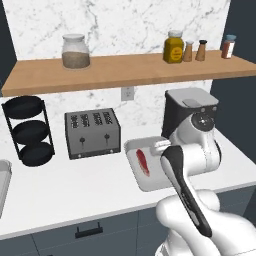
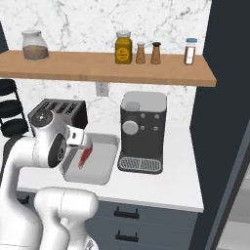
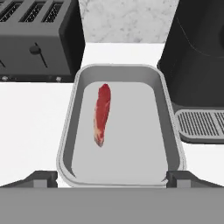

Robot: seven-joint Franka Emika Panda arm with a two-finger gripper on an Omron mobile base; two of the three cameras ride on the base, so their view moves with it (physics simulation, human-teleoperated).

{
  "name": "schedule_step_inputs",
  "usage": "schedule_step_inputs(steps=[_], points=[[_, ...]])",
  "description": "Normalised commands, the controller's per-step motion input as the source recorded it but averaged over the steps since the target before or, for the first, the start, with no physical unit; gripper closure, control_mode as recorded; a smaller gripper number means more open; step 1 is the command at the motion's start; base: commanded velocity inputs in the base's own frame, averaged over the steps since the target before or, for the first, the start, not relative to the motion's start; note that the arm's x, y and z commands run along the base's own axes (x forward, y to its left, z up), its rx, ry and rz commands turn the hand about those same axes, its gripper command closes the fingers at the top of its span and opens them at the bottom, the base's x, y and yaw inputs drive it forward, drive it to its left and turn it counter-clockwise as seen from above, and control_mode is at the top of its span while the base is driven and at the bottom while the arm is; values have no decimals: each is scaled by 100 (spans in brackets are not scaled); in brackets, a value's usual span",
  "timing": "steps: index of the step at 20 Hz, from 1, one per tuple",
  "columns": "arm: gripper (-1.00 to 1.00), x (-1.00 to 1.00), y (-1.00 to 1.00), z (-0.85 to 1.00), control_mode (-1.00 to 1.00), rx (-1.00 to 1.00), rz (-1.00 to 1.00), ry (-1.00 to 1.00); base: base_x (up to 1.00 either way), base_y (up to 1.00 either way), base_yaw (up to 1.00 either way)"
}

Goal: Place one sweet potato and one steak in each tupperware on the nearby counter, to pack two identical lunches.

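Hand view looks straight down into the tupperware point(image 3: 168, 127), and it's got one steak point(image 3: 102, 113) lying in its left half, a long narrow red strip running lengthwise. Rest of the container floor is bare grey. Toaster point(image 3: 37, 39) sits just off its upper left corner, coffee machine point(image 3: 197, 70) right beside its right rim, all on the white tabletop point(image 3: 30, 118).

Left base view, going left to right: black three-tier rack point(image 1: 30, 131), toaster, then the same tupperware with the steak, partly hidden behind the arm. There's also the edge of a second grey container point(image 1: 4, 180) at the far left, contents can't be made out.

End effector point(image 3: 112, 179) hangs above the near rim of the tupperware, jaws spread wide, gripping nothing.
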Motion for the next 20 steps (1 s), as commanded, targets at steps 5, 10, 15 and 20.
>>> schedule_step_inputs(steps=[5, 10, 15, 20], points=[[-100, -59, -45, 34, -100, 0, 0, -27, 0, 0, 0], [-100, -34, -7, -37, -100, 0, -2, -8, 0, 0, 0], [-100, -6, 3, -35, -100, 0, -2, 0, 0, 0, 0], [-100, 0, 0, 0, -100, 0, 0, 0, 0, 0, 0]])
